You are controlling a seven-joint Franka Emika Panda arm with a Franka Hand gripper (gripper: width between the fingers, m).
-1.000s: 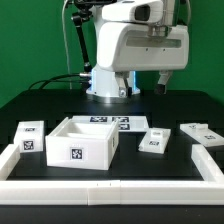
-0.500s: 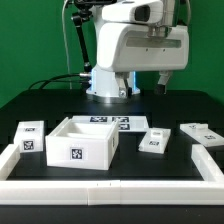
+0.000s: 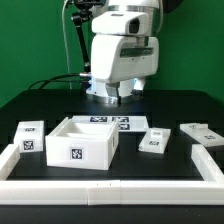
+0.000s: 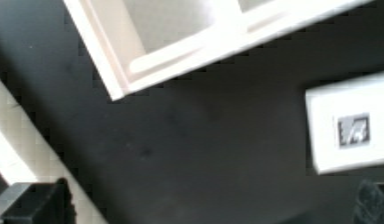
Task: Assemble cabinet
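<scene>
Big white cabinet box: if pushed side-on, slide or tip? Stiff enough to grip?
Probably slides, not tips: the cabinet sits low and wide, flat on the black table. Thick straight walls suggest it is stiff. Open top and hollow inside, so likely light for its size; an off-centre push may turn it.

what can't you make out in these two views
Cabinet inside: exterior view, its front wall hides the floor; wrist view, the picture edge cuts most of it off.
Marker board: exterior view, the cabinet covers part of it.
Block tag: wrist view, blurred.
Jaws: exterior view, too small and dark under the arm; wrist view, only the tips show at the edge.
</scene>
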